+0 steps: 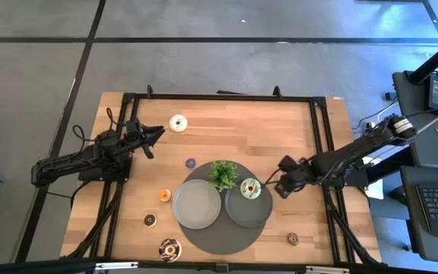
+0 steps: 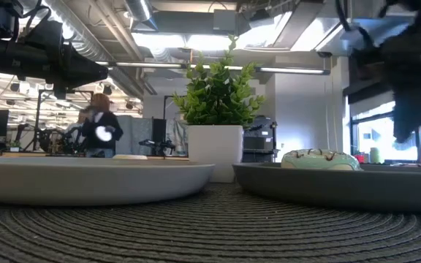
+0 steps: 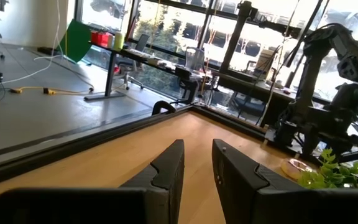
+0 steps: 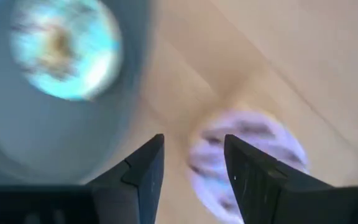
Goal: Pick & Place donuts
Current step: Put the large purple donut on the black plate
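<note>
Nowhere any readable text; right gripper (image 1: 279, 185), jaws apart & empty, beside green donut (image 1: 250, 188) on plate (image 1: 238, 211).

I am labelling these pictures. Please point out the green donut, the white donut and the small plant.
green donut (image 1: 250, 188): high view, on its icing, lying on the right grey plate.
white donut (image 1: 178, 123): high view, on its iced ring.
small plant (image 1: 223, 174): high view, on its leaves.

Right pincer (image 4: 191, 168) fingers parted, empty; blurred green donut (image 4: 64, 50) on grey plate (image 4: 17, 143); wooden table (image 4: 291, 62)
</note>
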Controlling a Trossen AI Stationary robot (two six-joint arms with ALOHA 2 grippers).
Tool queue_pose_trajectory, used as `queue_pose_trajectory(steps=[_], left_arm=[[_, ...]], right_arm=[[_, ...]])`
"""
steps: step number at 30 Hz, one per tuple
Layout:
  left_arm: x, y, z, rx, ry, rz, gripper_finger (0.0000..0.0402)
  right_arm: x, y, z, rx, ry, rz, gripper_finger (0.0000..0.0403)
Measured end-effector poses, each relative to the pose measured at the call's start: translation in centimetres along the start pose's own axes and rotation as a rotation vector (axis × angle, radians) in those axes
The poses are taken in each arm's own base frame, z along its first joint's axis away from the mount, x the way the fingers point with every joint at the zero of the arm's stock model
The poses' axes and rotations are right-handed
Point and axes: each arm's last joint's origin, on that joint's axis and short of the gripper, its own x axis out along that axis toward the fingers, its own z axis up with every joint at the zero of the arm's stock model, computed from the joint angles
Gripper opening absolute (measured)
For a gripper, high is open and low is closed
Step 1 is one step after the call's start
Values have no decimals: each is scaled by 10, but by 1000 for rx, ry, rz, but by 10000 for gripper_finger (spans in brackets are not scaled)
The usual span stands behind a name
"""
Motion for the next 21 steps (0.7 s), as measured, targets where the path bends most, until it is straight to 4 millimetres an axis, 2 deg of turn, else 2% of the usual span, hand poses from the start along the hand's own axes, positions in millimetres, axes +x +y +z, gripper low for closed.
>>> queue_pose_trajectory(steps=[6,14,21], left_arm=[[0,0,0,26,1,0,79],[0,0,-1,29,6,1,79],[0,0,0,29,4,2,79]], right_arm=[[-1,-7,-12,36,45,-106,169],[17,-7,-15,43,48,-265,169],[32,-4,-18,56,77,-334,169]])
